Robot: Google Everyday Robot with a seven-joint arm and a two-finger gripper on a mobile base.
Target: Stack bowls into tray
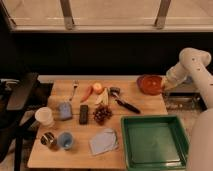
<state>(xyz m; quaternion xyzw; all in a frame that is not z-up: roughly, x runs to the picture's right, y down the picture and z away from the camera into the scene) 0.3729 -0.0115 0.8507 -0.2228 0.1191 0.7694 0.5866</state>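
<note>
The glossy red-orange bowl [149,84] hangs tilted above the back right corner of the wooden table, its inside facing the camera. My gripper [163,87] is at the end of the white arm [192,65] and is shut on the bowl's right rim. The dull purple bowl is hidden behind the red-orange bowl. The large green tray [155,142] lies at the front right of the table, well in front of and below the gripper.
A black-handled utensil [125,104] lies between the bowl and the tray. Grapes [102,114], a dark bar [84,114], an apple [97,88], a carrot [86,93], a fork [75,89], a blue sponge [65,110], a white cup [44,116], a blue cup [65,140] and a cloth [104,141] lie to the left. A black chair [20,95] stands at the left.
</note>
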